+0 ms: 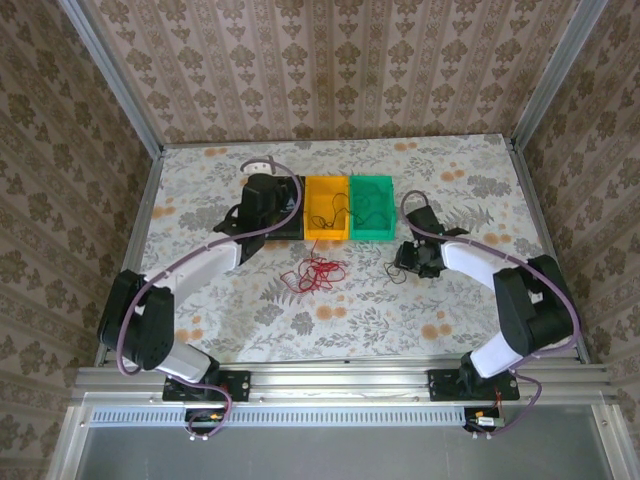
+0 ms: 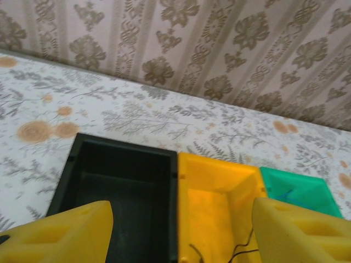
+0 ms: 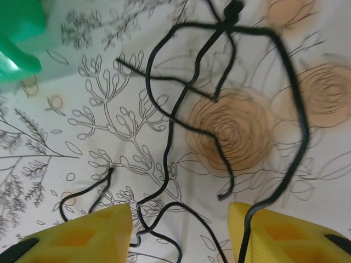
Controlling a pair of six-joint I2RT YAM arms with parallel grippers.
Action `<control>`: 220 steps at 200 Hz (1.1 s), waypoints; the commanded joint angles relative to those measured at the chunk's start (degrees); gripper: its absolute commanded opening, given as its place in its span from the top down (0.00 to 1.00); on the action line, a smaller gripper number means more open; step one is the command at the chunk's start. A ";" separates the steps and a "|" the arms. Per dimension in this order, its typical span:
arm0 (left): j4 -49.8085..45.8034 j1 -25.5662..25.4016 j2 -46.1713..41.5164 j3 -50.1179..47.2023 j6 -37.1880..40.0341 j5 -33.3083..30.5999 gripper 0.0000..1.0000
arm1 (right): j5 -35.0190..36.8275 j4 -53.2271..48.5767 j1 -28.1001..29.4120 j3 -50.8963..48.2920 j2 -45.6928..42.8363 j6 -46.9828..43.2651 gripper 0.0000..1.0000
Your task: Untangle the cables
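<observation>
Red cable (image 1: 318,272) lies tangled on the floral tabletop (image 1: 200,180), just in front of the orange bin (image 1: 318,225). Black cable (image 3: 170,126) sprawls in loose loops beneath the right fingers (image 3: 82,235), which stand apart. Left fingers (image 2: 71,230), likewise apart, hover over the black bin (image 2: 120,181).
</observation>
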 commanded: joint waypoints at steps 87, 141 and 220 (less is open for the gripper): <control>0.72 1.40 -3.07 -2.70 -1.89 -1.22 0.33 | 7.04 -7.08 3.27 11.05 11.17 -1.73 0.86; -2.74 2.12 -4.01 -3.26 -3.94 -4.07 0.33 | 8.37 -5.98 3.27 7.92 -0.94 -1.92 1.00; -8.27 5.26 -7.94 -9.54 -11.25 -7.40 0.33 | 1.84 -3.78 9.28 22.32 -9.80 -6.20 1.00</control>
